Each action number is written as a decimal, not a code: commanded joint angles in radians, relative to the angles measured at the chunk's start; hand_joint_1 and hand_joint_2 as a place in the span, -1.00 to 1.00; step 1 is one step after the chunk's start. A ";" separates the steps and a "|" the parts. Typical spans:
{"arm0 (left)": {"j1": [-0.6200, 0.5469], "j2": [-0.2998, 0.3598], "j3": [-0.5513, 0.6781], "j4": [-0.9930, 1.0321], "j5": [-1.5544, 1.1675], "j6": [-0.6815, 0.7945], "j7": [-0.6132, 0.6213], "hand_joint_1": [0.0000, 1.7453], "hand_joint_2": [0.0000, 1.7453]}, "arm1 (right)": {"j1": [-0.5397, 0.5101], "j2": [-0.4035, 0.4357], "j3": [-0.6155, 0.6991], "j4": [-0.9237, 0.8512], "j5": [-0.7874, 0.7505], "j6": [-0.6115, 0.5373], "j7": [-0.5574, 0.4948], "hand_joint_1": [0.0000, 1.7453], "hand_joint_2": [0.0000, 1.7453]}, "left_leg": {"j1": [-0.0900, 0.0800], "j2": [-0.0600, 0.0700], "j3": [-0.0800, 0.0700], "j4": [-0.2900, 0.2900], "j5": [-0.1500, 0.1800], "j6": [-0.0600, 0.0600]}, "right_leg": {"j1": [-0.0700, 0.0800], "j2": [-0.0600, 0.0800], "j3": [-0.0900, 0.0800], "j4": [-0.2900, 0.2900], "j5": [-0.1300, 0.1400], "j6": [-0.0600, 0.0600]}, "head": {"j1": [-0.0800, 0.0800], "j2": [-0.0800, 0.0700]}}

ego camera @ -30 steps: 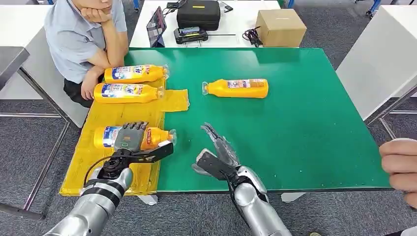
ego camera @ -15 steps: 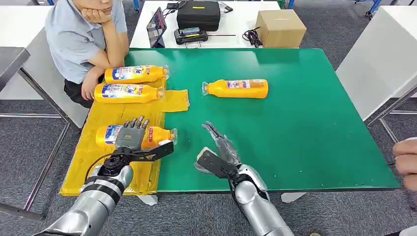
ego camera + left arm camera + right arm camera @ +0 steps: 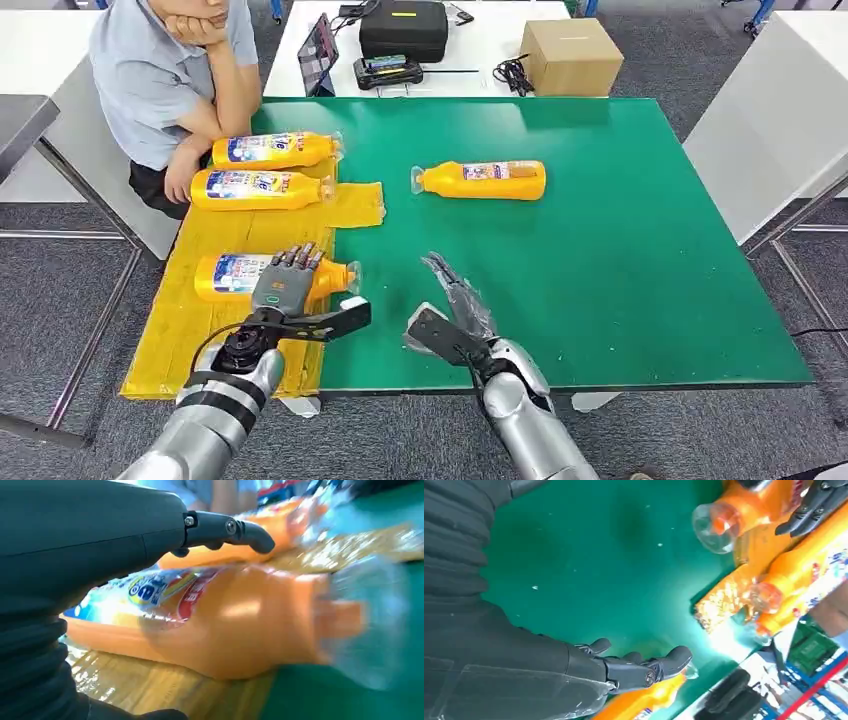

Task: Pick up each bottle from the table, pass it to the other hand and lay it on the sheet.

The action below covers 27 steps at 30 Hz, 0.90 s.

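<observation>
On the sheet (image 3: 190,330), our left hand (image 3: 285,290) hovers spread over a bottle (image 3: 235,275), grasping nothing; right of it, our right hand (image 3: 455,305) hovers open.

The middle of the nearest bottle (image 3: 240,277) is hidden by the left hand (image 3: 285,290) in the head view. In the left wrist view its cap end (image 3: 365,625) is blurred, and its label (image 3: 150,592) cannot be read. The person (image 3: 165,75) is cut off by the top edge. The far bottle (image 3: 644,700) is partly covered by the right hand (image 3: 634,667) in the right wrist view.
</observation>
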 commanded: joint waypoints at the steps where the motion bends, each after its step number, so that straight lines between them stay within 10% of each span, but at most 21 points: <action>1: 0.113 0.013 -0.122 -0.268 0.000 0.003 0.006 -1.00 1.00 | 0.011 -0.016 -0.032 -0.015 0.012 -0.008 0.011 -1.00 1.00 | 0.001 0.000 0.000 0.000 -0.001 -0.002 | 0.001 -0.001 0.000 0.000 -0.001 -0.002 | 0.000 0.000; 15: 0.344 -0.067 -0.087 -0.680 0.282 0.130 -0.165 -1.00 1.00 | 0.157 0.024 -0.144 -0.261 -0.191 0.074 -0.001 -1.00 1.00 | 0.001 0.000 -0.001 0.000 -0.001 -0.001 | 0.001 0.000 -0.001 0.000 -0.001 -0.001 | 0.000 0.000; 16: 0.374 -0.065 -0.090 -0.722 0.359 0.119 -0.215 -1.00 1.00 | 0.189 0.020 -0.158 -0.314 -0.244 0.118 0.007 -1.00 -1.00 | 0.001 0.000 0.000 0.001 -0.003 -0.002 | 0.001 -0.001 0.001 0.000 -0.003 -0.002 | 0.000 0.000; 21: 0.457 -0.108 -0.046 -0.736 0.676 0.103 -0.346 -1.00 1.00 | 0.284 0.034 -0.236 -0.430 -0.312 0.137 0.096 -1.00 -1.00 | 0.001 -0.001 -0.002 0.000 -0.002 -0.002 | 0.001 -0.002 -0.002 -0.001 -0.002 -0.002 | 0.000 0.000; 27: 0.499 -0.125 -0.080 -0.742 0.858 -0.005 -0.381 -1.00 1.00 | 0.309 -0.040 -0.208 -0.533 0.008 0.008 0.085 -1.00 -1.00 | 0.001 -0.001 -0.003 0.000 -0.003 -0.002 | 0.001 -0.001 -0.003 0.000 -0.002 -0.002 | 0.000 0.000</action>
